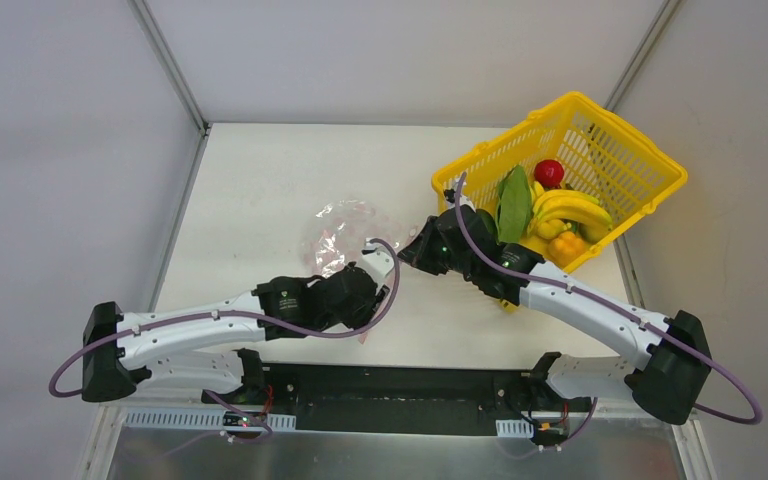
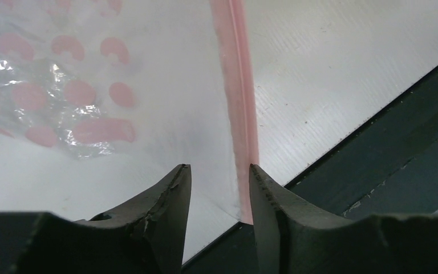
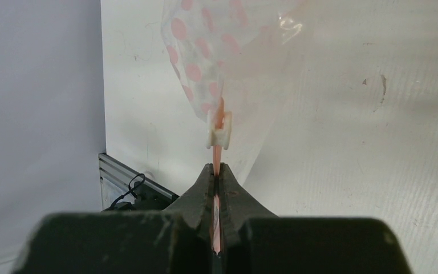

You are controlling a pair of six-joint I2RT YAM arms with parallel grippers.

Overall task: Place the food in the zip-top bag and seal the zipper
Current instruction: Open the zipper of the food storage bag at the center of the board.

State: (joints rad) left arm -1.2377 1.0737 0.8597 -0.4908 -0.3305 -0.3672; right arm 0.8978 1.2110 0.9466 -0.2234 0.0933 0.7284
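At centre frame on the counter [image 1: 260, 170] lies the zip-top bag [image 1: 340, 235] (food [image 1: 560, 212] sits in the basket [image 1: 650, 170], upper right). The right tool [image 3: 215, 168] pinches the zipper [image 2: 238, 103]; the left tool [image 2: 218, 169], spread, straddles it. Next, I reckon: clamp, pull the mouth open.

We see two arms, the left arm [image 1: 190, 325] and the right arm [image 1: 600, 310]. Each has white shell links dotted with small screw holes, black joint housings and a chunky black base block. A purple cable [image 1: 395, 280] runs along each in loose loops. The left hand [image 2: 217, 185] and right hand [image 3: 217, 171] have dark, scuffed, wedge-shaped fingers [image 2: 159, 200].
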